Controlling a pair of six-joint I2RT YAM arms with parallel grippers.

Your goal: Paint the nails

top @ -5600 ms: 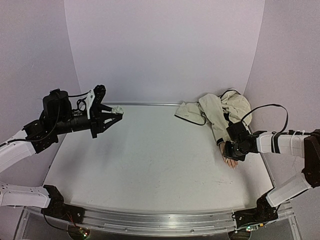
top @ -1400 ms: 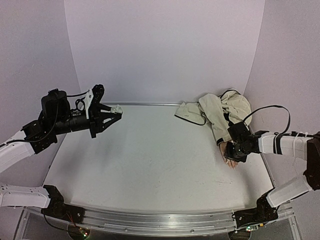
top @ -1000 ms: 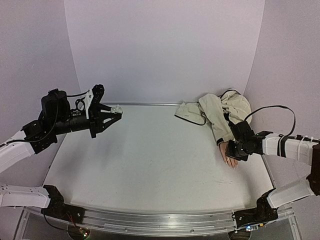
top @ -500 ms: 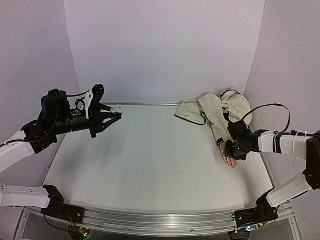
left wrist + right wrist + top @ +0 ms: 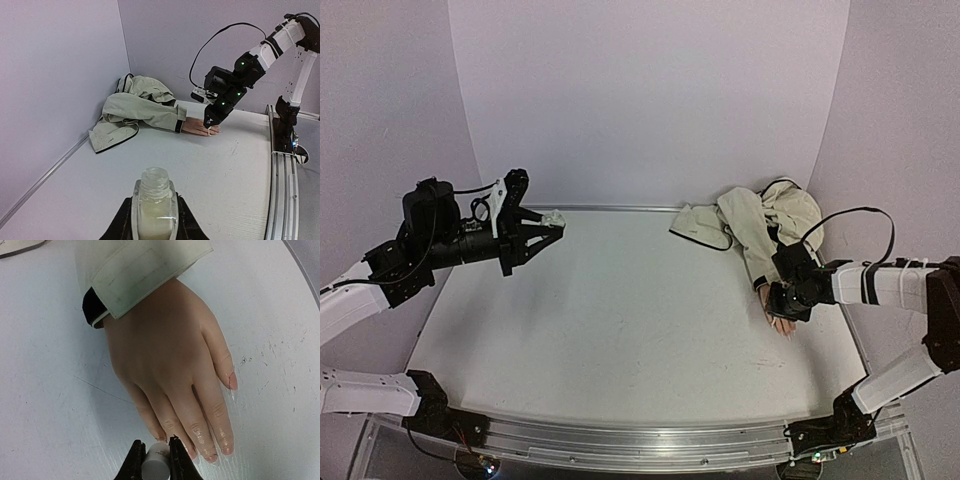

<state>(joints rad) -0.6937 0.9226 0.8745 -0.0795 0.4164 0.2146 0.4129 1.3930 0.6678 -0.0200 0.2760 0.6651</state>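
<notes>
The left arm reaches in from the left edge with its forearm raised well above the desk and stretched toward the far middle. The left hand is level and closed around a tiny white bottle, which stands upright between its fingers with the neck uncapped. The right arm comes in from the right edge with its forearm roughly level and its wrist bent downward, so the right hand points down at the desk. Its fingers are clamped on a small white cylinder. The mannequin hand lies palm down near the right edge of the desk. Its wrist goes into the beige sleeve of a crumpled jacket at the far right corner, and its fingers point toward the near edge. The nails sit at the near end of it, just beside the right hand's fingertips. The nail of the short outer finger looks pink. Whether the cylinder touches any nail cannot be told.
</notes>
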